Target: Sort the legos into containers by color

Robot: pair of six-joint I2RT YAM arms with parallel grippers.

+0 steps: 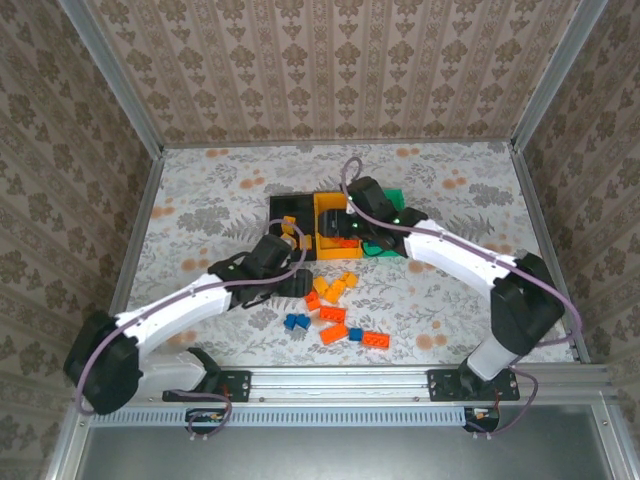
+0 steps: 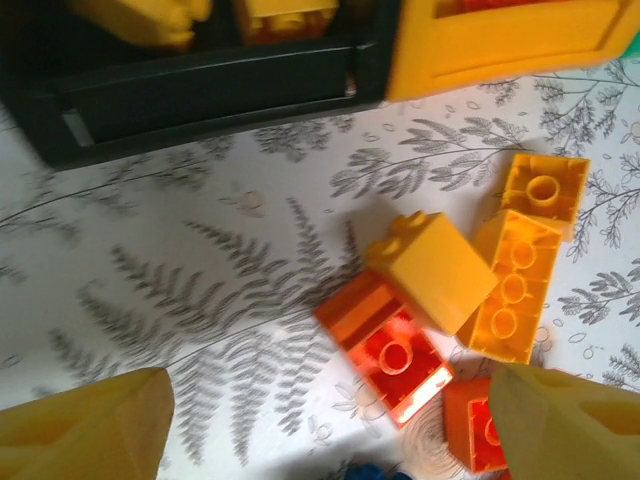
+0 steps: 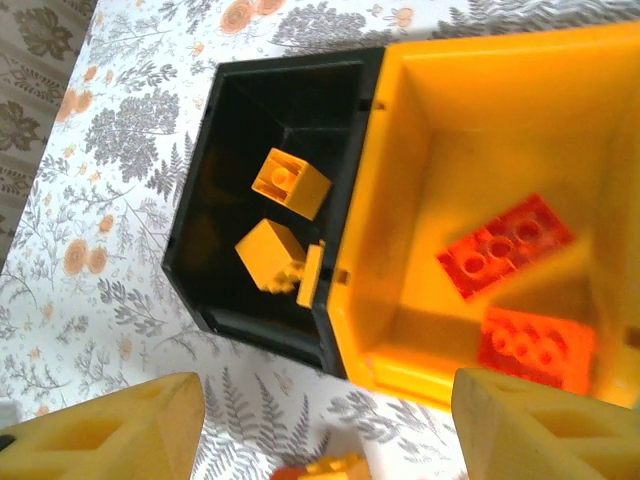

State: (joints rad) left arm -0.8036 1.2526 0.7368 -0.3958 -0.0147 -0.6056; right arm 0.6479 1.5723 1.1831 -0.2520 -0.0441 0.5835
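Sorting was partly done; three yellow bricks lay in the black bin and two red bricks in the yellow bin; the green bin was mostly hidden; about ten loose bricks lay unsorted on the table; the left gripper hovered over them, wide open and empty; the right gripper gaped empty above the bins

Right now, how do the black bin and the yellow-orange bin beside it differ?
The black bin is dark, the yellow-orange bin bright. The black bin holds yellow bricks, the yellow-orange bin orange-red bricks. Both are open-topped, rectangular and joined side by side.
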